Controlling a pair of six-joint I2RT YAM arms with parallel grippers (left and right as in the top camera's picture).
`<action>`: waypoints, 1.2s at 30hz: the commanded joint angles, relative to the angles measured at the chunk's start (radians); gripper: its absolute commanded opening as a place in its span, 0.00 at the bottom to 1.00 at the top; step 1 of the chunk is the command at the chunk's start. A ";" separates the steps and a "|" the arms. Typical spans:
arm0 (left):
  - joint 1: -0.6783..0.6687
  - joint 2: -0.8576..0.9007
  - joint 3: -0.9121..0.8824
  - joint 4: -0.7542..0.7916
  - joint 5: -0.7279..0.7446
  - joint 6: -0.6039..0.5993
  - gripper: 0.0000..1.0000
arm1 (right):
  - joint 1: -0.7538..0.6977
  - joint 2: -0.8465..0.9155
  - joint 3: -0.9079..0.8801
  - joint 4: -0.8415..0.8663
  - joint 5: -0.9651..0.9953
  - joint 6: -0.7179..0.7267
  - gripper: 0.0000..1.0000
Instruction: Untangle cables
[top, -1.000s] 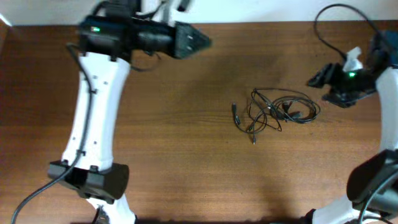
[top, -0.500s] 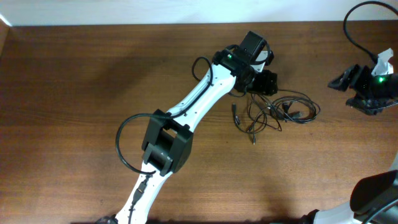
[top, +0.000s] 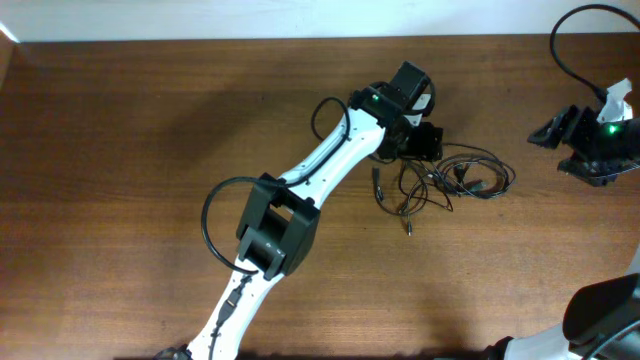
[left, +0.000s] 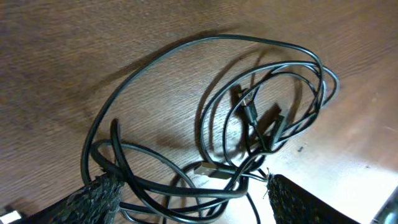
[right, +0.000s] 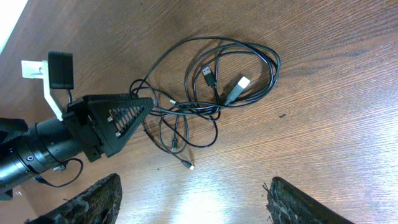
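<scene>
Cables: thin black cables (top: 455, 178) in one loose tangle, flat on the table (top: 150, 150), right of centre, btwn the two arms; big loops to the right, short plug-tipped tails to the left.
L gripper: L gripper (top: 422, 143) is down at the tangle's upper-left edge. Jaws wide, a few strands lying btwn them, nothing pinched as far as the wrist view shows.
Why there: prob. lined up where strands cross thickest, so a nip and pull could draw one cord free.
R gripper: R gripper (right: 193, 190) is far right, well apart from the cables. Jaws wide, holding nothing; faces the tangle, prob. placed to take the other end.
Plugs: silver-tipped plug (right: 241, 83) and black plug (right: 208, 76) lie inside the big loops, could snag on a pull.
In the way: loops overlap several times near the L jaws. L arm's own thick cable (top: 212, 215) loops off its elbow, well apart from the tangle.
Risk: w/o an anchor the whole bundle may just drag along.
</scene>
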 joint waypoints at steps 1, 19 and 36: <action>-0.033 0.022 0.003 -0.001 -0.167 0.037 0.75 | 0.003 0.002 0.011 -0.004 0.013 -0.018 0.76; 0.087 -0.246 0.008 -0.068 -0.046 0.249 0.00 | 0.122 0.002 0.011 -0.006 0.026 -0.025 0.75; 0.300 -0.476 0.008 -0.038 0.716 0.254 0.00 | 0.467 0.023 0.011 0.179 -0.224 0.018 0.73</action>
